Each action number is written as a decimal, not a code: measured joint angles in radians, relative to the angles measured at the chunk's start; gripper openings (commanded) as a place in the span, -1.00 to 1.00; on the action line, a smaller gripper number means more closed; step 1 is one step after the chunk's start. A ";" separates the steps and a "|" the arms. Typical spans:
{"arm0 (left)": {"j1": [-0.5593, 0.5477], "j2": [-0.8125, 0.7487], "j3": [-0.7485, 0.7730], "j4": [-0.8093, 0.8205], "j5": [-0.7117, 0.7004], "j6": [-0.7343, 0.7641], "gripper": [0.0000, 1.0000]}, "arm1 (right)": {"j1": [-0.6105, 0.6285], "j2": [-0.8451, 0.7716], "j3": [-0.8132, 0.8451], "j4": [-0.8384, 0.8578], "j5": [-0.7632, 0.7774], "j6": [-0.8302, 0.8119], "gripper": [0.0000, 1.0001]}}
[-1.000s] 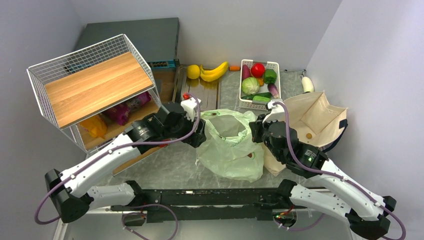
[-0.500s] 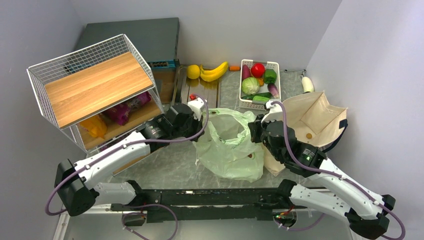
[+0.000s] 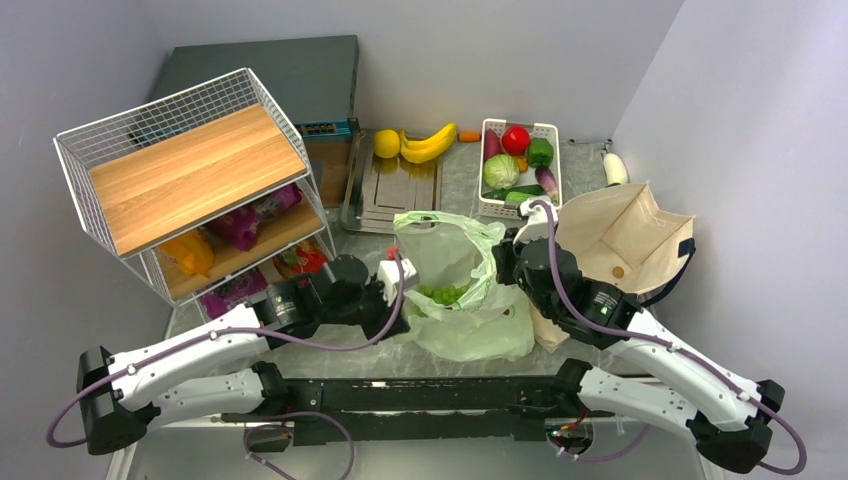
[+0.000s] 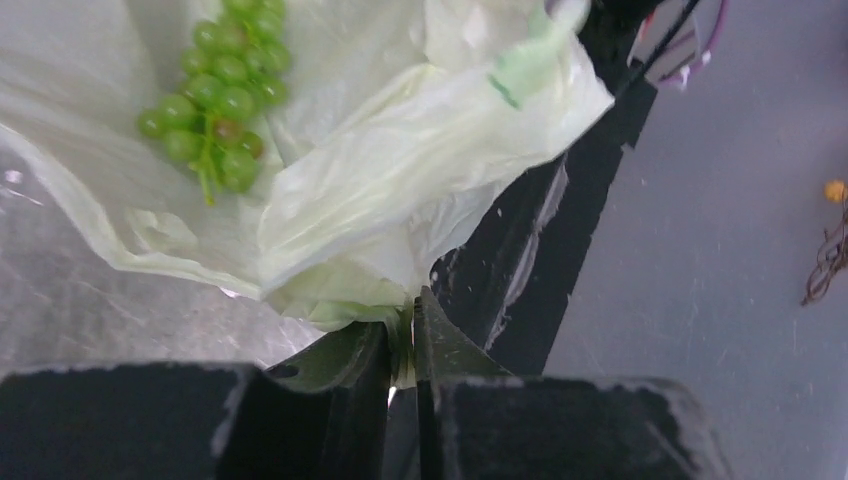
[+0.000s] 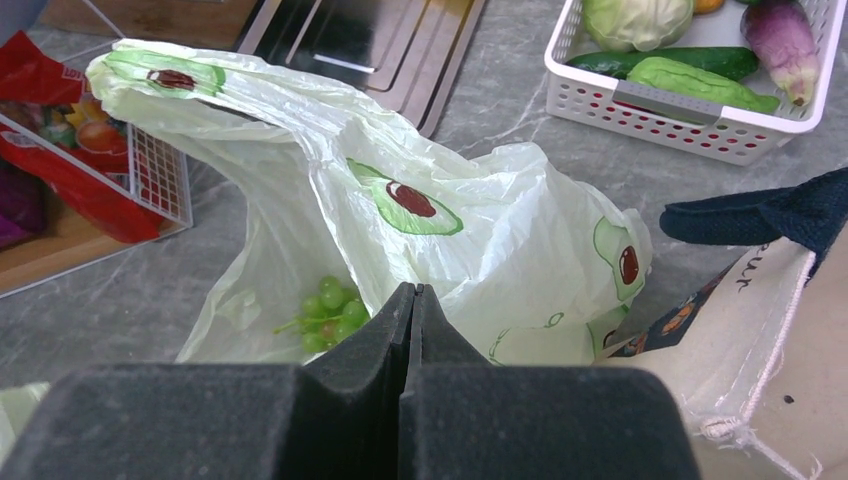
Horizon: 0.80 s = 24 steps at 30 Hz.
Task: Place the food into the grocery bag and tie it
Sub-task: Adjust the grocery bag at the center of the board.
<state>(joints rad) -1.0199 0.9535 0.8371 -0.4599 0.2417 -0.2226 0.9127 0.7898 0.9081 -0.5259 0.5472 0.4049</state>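
The pale-green grocery bag [image 3: 455, 320] with avocado prints stands at mid-table, mouth up, one loop handle [image 3: 420, 222] raised at the back. A bunch of green grapes [image 3: 440, 295] lies inside it, also seen in the left wrist view [image 4: 215, 95] and the right wrist view [image 5: 330, 310]. My left gripper [image 4: 410, 305] is shut on a fold of the bag's near-left edge [image 4: 400, 150]. My right gripper [image 5: 411, 290] is shut at the bag's right rim [image 5: 480, 230], and the plastic runs into its tips. Yellow bananas [image 3: 430, 143] and a lemon [image 3: 387, 143] lie at the back.
A white basket [image 3: 520, 210] of vegetables, a green pepper [image 3: 540, 152] among them, sits behind the bag. A beige canvas tote [image 3: 625, 235] stands to the right. A wire rack [image 3: 180, 170] with a wooden top fills the left. A metal tray [image 3: 395, 185] lies behind the bag.
My left gripper went from open beside the bag's left rim to shut on its near-left edge, and the arm drew back toward me. Grapes now show inside, and the bag stands taller.
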 measured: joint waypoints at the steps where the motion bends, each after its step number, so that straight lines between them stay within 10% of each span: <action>1: -0.013 -0.003 -0.015 0.000 0.001 -0.001 -0.65 | 0.000 0.005 0.000 0.001 0.004 -0.001 -1.00; 15: -0.284 0.169 -0.134 0.148 -0.058 -0.097 -0.41 | 0.000 0.021 -0.001 -0.003 0.058 0.011 -1.00; 24: -0.348 0.223 -0.006 0.051 -0.122 -0.094 0.46 | 0.000 0.013 -0.020 -0.003 0.058 0.011 -1.00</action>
<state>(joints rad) -1.3678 1.1767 0.8314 -0.4091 0.1200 -0.3164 0.9127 0.8032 0.8879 -0.5293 0.6056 0.4164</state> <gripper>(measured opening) 0.571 0.007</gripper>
